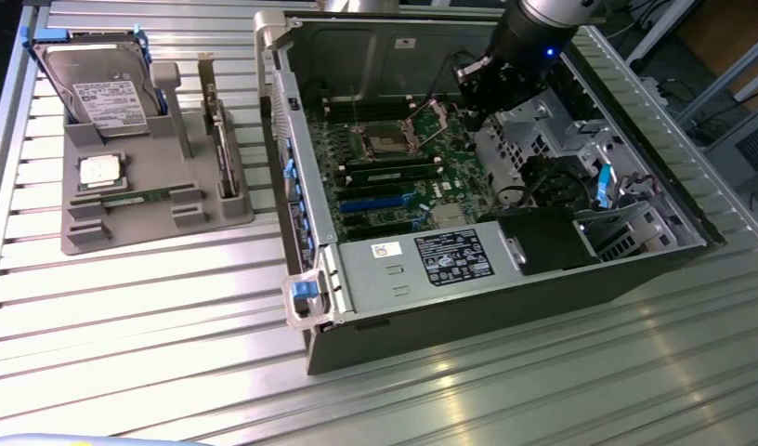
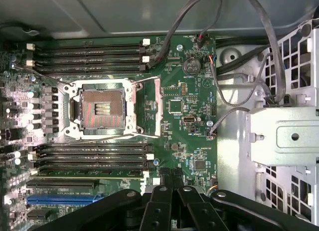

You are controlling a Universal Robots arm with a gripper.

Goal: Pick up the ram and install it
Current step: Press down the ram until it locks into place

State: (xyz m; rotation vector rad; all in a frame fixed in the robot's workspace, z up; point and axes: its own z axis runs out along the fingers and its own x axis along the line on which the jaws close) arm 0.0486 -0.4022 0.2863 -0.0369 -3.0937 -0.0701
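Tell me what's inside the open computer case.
A green motherboard with its empty CPU socket, black cables, a labelled power supply, and the gripper hanging over the board. What lies beneath the power supply is covered.

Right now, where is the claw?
The claw hangs inside the open computer case, over the motherboard, just to the exterior view's right of the empty CPU socket.
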